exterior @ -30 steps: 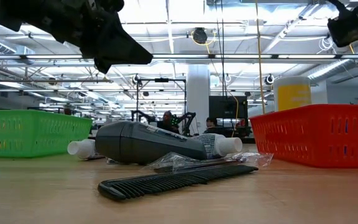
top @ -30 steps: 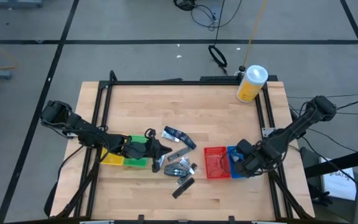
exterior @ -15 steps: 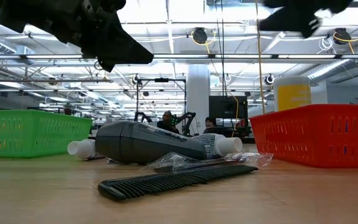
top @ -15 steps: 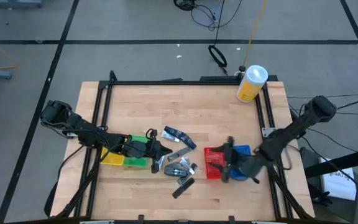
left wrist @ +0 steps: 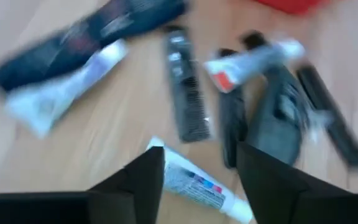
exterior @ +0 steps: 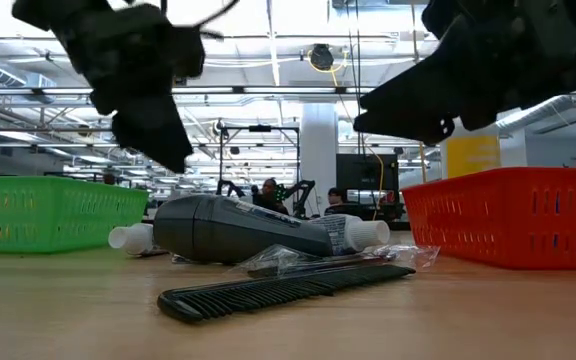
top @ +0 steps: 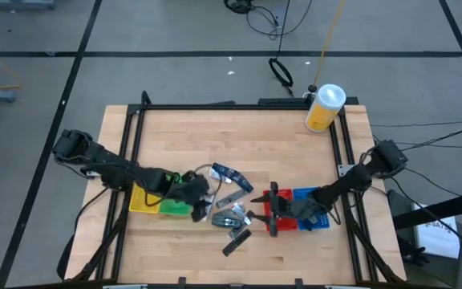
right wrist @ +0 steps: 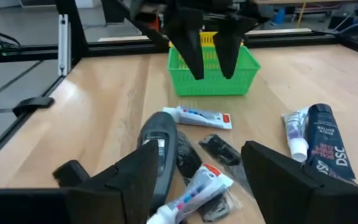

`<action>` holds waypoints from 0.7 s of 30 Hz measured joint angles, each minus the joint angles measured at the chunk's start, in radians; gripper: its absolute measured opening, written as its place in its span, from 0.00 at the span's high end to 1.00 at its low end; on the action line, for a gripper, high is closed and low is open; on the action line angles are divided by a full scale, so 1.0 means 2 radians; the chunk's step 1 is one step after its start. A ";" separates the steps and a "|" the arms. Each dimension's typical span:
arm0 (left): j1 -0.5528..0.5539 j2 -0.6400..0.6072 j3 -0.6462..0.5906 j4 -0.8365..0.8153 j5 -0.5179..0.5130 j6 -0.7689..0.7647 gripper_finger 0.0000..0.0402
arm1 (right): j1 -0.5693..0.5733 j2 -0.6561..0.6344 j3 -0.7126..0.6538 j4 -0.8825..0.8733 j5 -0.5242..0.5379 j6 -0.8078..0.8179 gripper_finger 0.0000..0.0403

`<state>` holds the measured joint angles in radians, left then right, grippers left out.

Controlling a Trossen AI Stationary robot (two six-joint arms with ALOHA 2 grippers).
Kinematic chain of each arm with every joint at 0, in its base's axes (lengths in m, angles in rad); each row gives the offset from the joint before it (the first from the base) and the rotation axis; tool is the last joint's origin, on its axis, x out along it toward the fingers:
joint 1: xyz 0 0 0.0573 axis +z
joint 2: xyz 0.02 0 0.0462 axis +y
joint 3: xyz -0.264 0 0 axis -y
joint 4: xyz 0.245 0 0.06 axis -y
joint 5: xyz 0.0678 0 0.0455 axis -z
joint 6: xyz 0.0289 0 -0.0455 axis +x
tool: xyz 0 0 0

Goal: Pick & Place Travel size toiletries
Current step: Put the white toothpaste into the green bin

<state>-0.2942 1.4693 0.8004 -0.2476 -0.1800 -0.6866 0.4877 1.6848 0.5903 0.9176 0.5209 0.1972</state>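
Toiletries (top: pixel 229 209) lie scattered in a loose pile just below the middle of the high view, on the wooden table (top: pixel 239 136) between the green bin (top: pixel 175 209) at lower left and the red bin (top: pixel 279 210) at lower right. The left gripper (top: pixel 201 195) hangs over the pile's left edge, just right of the green bin, with its jaws spread and empty. In the left wrist view a small white tube (left wrist: pixel 199 186) with a red and blue label lies directly between and just ahead of those fingers (left wrist: pixel 143 177), its long axis running diagonally across the gap rather than in line with it, so the jaws would likely close more along its length than across its width. The right gripper (top: pixel 272 210) sits over the red bin's left side, at the pile's right edge, fingers also spread with nothing between them. In the right wrist view a dark grey bottle (right wrist: pixel 157 143) and a white tube (right wrist: pixel 191 190) lie at lower centre just beyond its fingers. Both arms are close to the pile; the left looks better lined up with a single item, namely that white tube.
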 joint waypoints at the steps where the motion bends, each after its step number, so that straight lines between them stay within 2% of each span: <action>1: 0.004 0.000 -0.002 -0.004 0.008 -0.032 0.45 | -0.001 0.000 0.000 0.000 0.001 -0.001 0.45; 6: 0.016 0.019 -0.003 0.004 0.026 -0.086 0.43 | -0.002 -0.004 0.000 0.008 0.000 -0.007 0.46; 16: 0.034 0.110 -0.001 0.049 0.117 -0.154 0.55 | 0.003 -0.004 0.001 0.021 -0.001 -0.021 0.47; 21: 0.036 0.119 -0.001 0.053 0.120 -0.155 0.61 | 0.003 -0.004 0.001 0.022 -0.001 -0.018 0.47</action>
<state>-0.2230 1.7081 0.7991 -0.1412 0.0608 -0.9966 0.4931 1.6764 0.5915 0.9610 0.5186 0.1604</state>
